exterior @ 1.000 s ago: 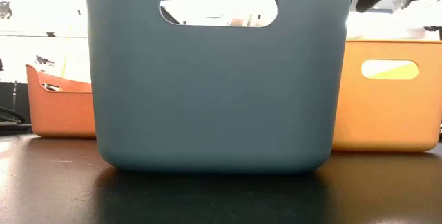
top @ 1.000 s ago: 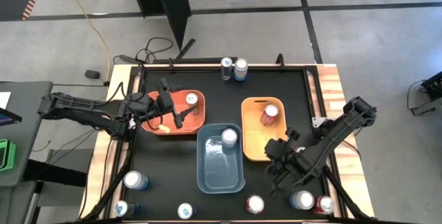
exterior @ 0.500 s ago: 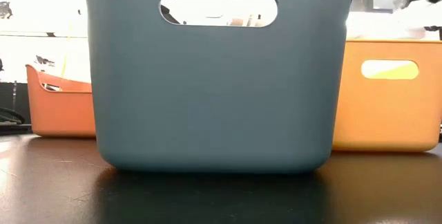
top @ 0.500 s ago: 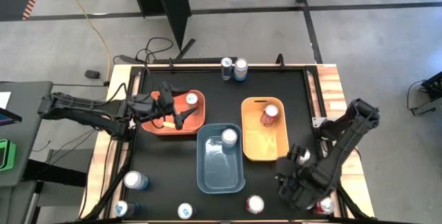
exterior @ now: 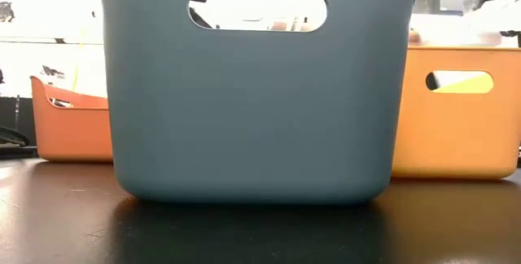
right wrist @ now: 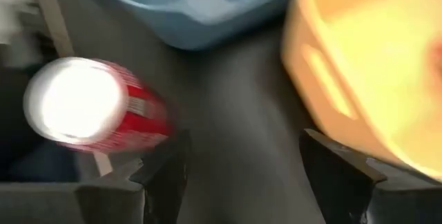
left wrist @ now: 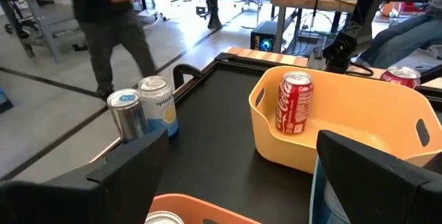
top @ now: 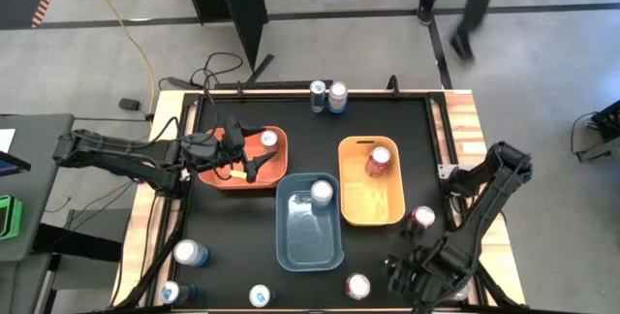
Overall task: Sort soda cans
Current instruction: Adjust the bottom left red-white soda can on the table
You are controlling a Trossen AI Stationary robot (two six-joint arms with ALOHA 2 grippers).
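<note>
Soda cans stand upright about the black table. One red can (top: 358, 286) is by the near edge, and another (top: 422, 217) is beside the yellow bin (top: 351, 207). A red can (left wrist: 295, 103) stands inside that bin. One can (top: 321, 191) is in the blue bin (top: 291, 246) and one (top: 268, 140) in the orange bin (top: 218, 180). My right gripper (top: 397, 273) hangs open just right of the near red can (right wrist: 90, 106), touching nothing. My left gripper (top: 254, 162) hovers open over the orange bin.
Two cans (top: 327, 96) stand at the far edge and three (top: 189, 252) at the near left corner. A can (top: 453, 290) peeks from under my right arm. The blue bin's wall (exterior: 256, 93) fills the low view. A person (top: 465, 4) walks past beyond the far edge.
My right gripper has swung from beside the yellow bin toward the table's near edge and tipped toward the red can there. A red can now shows beside the yellow bin where the arm stood. My left gripper has rolled a little in place over the orange bin.
</note>
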